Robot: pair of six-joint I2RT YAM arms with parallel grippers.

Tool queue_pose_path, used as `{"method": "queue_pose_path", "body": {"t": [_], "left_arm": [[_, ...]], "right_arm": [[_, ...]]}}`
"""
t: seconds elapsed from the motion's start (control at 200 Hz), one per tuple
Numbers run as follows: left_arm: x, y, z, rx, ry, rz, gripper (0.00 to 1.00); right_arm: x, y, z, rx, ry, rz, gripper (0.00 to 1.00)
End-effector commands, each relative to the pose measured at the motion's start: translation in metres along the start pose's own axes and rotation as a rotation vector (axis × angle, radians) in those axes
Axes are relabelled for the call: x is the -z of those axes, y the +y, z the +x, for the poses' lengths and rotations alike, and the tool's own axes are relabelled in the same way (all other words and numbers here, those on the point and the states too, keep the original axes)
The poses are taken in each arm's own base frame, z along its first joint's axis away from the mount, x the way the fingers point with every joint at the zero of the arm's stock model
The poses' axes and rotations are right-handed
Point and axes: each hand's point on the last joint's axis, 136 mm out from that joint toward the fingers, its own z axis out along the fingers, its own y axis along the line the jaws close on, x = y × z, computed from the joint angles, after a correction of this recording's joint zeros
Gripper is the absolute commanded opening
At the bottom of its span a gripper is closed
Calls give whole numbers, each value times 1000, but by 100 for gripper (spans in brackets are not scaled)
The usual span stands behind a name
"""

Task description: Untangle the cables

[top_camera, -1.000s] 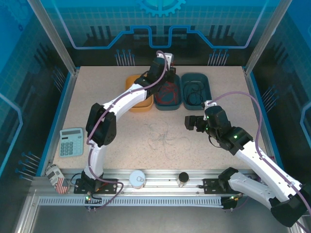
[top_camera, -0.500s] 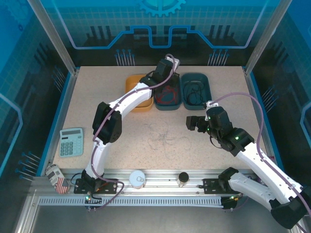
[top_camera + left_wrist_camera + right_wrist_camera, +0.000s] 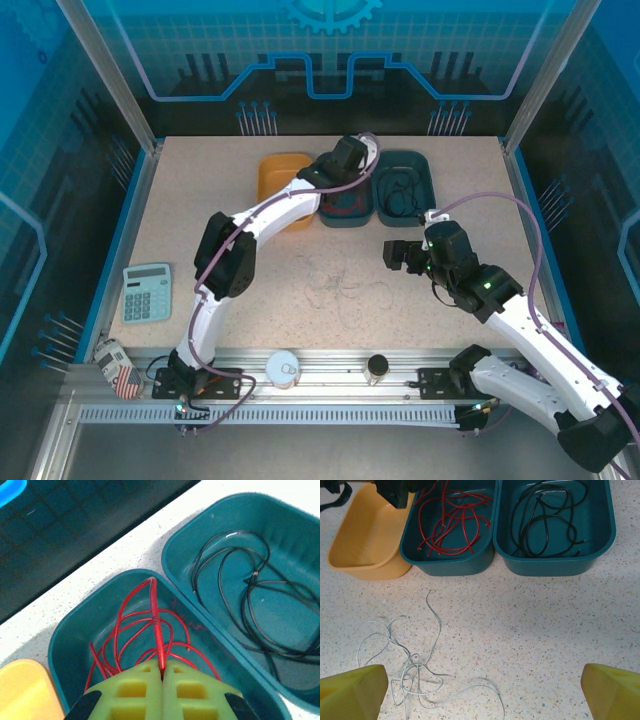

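In left end effector (image 3: 161, 671), red cable (image 3: 156, 611)

Speckled beige table (image 3: 200, 200). Upper centre, side by side: yellow tub (image 3: 275, 178), teal tub (image 3: 345, 222), second teal tub (image 3: 428, 178). Frame centre: pale cable (image 3: 335, 285), loose tangle, flat on surface.

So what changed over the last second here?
The left gripper, shut on the thin red cable, lowered and turned over the middle teal plastic bin. The open right gripper, the pale white wires on the table and the black cable stayed put.
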Motion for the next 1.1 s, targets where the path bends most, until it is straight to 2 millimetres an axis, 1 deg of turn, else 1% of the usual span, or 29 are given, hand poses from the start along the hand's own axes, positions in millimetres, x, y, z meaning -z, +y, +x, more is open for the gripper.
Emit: {"method": "queue_pose_path", "body": {"t": [0.0, 0.165, 0.42, 0.595, 0.66, 0.745, 0.81, 0.891, 1.061, 1.076, 1.096], "left_arm": [[-11, -7, 21, -93, 52, -42, 0], [-15, -9, 32, -118, 70, -38, 0], [-29, -15, 58, -141, 134, -36, 0], [-34, -28, 74, -142, 180, 32, 1], [-34, -31, 77, -145, 196, 47, 4], [-32, -32, 77, -143, 201, 56, 8], [-28, -33, 76, -139, 203, 67, 16], [-21, -35, 71, -122, 200, 96, 28], [-3, -42, 63, -86, 200, 160, 44], [-2, -42, 62, -83, 199, 164, 45], [1, -42, 61, -78, 200, 168, 46]], "right_arm": [[-1, -3, 0, -26, 1, 3, 100], [-1, -3, 0, -26, 3, 5, 100], [4, -6, -4, -20, -4, 25, 100], [9, -9, -4, -18, -5, 39, 100], [11, -11, -4, -18, -8, 44, 100], [15, -16, -6, -29, -18, 68, 100], [19, -19, -8, -39, -27, 83, 100], [24, -19, -12, -42, -42, 82, 100], [28, -21, -12, -36, -45, 85, 100], [33, -19, -19, -38, -62, 76, 100], [35, -19, -22, -40, -69, 77, 100]]}}
